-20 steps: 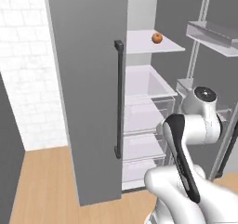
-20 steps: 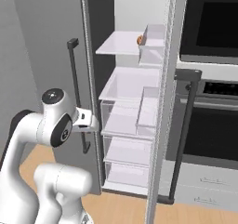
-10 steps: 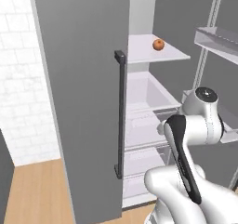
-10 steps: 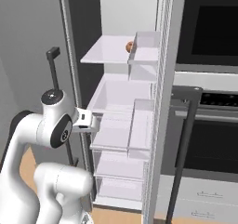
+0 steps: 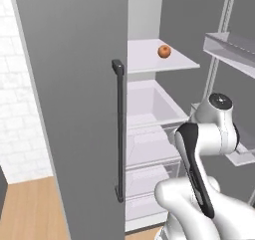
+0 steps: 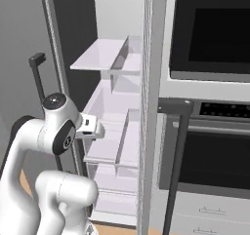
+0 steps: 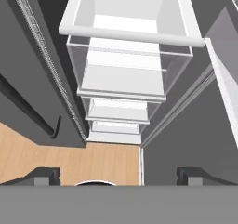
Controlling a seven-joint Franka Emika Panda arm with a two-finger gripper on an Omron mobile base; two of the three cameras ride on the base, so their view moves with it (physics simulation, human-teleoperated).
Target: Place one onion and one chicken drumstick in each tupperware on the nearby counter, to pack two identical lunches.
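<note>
One onion on upper fridge shelf, claw wide open & empty

One onion [image 5: 164, 51] sits alone on the white upper shelf [image 5: 149, 60] inside the open fridge, near the shelf's right side, touching nothing else. Below it: a clear drawer [image 5: 152, 107], then more shelves/drawers stacked down to the floor. Grey fridge door [image 5: 74, 109] w/ dark vertical handle [image 5: 119, 134] stands at left in left base view; door bins [image 5: 231, 47] at far right. Arm is folded in front of the fridge's lower half, well below the onion's shelf. In right base view, wall oven [image 6: 210, 34] is just right of the fridge.

Hand view looks down over the drawer stack to the wooden floor [image 7: 69, 158]. Claw [image 7: 119, 175]: fingertips [image 7: 44, 174] spread far apart, nothing between them, not touching anything
</note>
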